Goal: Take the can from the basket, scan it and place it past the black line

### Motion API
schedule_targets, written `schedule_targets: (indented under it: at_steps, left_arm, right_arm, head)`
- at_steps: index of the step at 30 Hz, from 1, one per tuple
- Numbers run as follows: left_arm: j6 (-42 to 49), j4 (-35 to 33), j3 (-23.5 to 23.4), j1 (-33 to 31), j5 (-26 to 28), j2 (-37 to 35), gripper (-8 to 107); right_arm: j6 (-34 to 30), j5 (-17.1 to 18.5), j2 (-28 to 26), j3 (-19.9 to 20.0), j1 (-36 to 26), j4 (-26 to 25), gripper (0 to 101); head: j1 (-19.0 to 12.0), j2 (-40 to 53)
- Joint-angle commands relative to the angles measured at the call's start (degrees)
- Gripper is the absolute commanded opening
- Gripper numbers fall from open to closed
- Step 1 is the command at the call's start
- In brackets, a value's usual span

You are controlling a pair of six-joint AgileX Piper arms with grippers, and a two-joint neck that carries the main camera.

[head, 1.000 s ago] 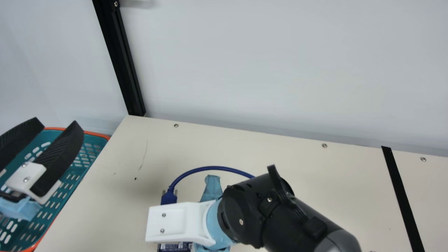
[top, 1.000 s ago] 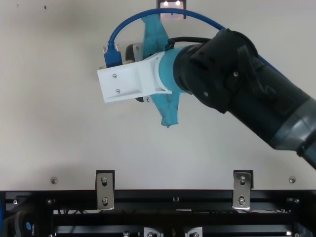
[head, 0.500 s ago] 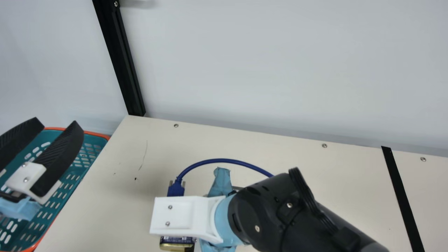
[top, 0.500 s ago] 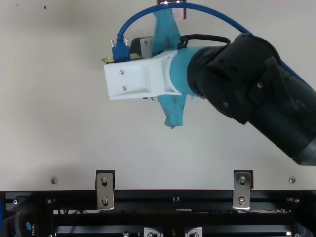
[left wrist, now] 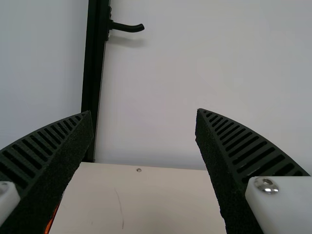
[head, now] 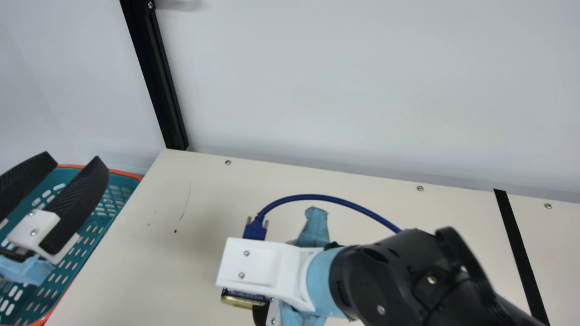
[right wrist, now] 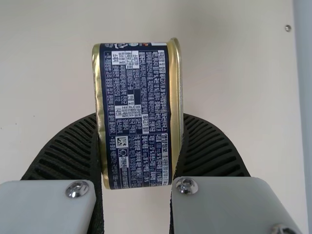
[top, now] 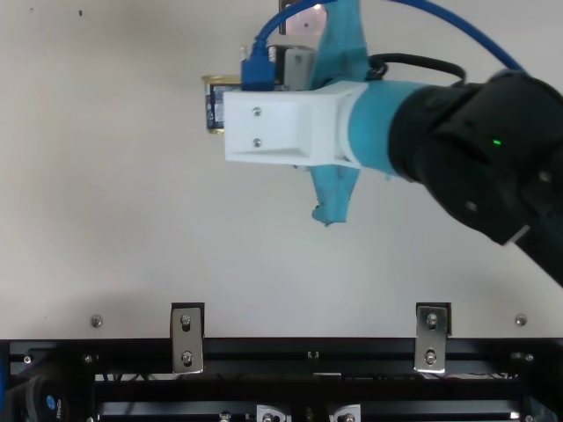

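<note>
right end effector [top: 298,68] | gripping can [right wrist: 135,117] | over table [top: 132,229]

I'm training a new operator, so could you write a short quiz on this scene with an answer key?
1. True or false: the left gripper has its jaws apart with nothing between them.

2. Multiple choice: what holds the can?
A) The left gripper
B) The right gripper
C) Neither gripper

3. Fill in the blank: in the main view, the can appears between the teal basket and the ____ line on the table.

Key: 1. True; 2. B; 3. black
</note>
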Motion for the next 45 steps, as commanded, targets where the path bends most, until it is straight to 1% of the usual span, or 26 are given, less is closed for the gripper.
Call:
schedule_targets:
  at_steps: [1, 13, 18, 25, 31, 37, 45]
  left_arm:
    - [0.0, 0.0, 0.0, 0.0, 0.0, 0.0, 90]
    - [0.0, 0.0, 0.0, 0.0, 0.0, 0.0, 90]
    - [0.0, 0.0, 0.0, 0.0, 0.0, 0.0, 90]
    - [0.0, 0.0, 0.0, 0.0, 0.0, 0.0, 90]
    - [0.0, 0.0, 0.0, 0.0, 0.0, 0.0, 90]
    - [0.0, 0.0, 0.0, 0.0, 0.0, 0.0, 90]
    - [0.0, 0.0, 0.0, 0.0, 0.0, 0.0, 90]
  right_arm:
    - [1.4, -1.1, -1.5, 0.8, -0.4, 0.0, 0]
    - [10.8, -5.2, -8.8, 4.8, -2.6, -3.1, 0]
    - [14.9, -6.8, -11.4, 6.4, -4.4, -4.6, 0]
    - [18.7, -9.3, -15.0, 9.6, -7.0, -5.2, 0]
    - [21.5, -11.4, -17.7, 12.2, -9.9, -5.6, 0]
    - [26.3, -13.7, -20.5, 15.0, -12.8, -8.2, 0]
    - [34.6, -15.9, -23.3, 17.8, -15.7, -14.3, 0]
  head:
    - [-2.1, -0.3]
    - [-2.1, -0.3]
    - [-2.1, -2.5]
    - [-2.1, -8.3]
    - [-2.1, -15.8]
    - [-2.1, -23.1]
    - [-2.1, -30.2]
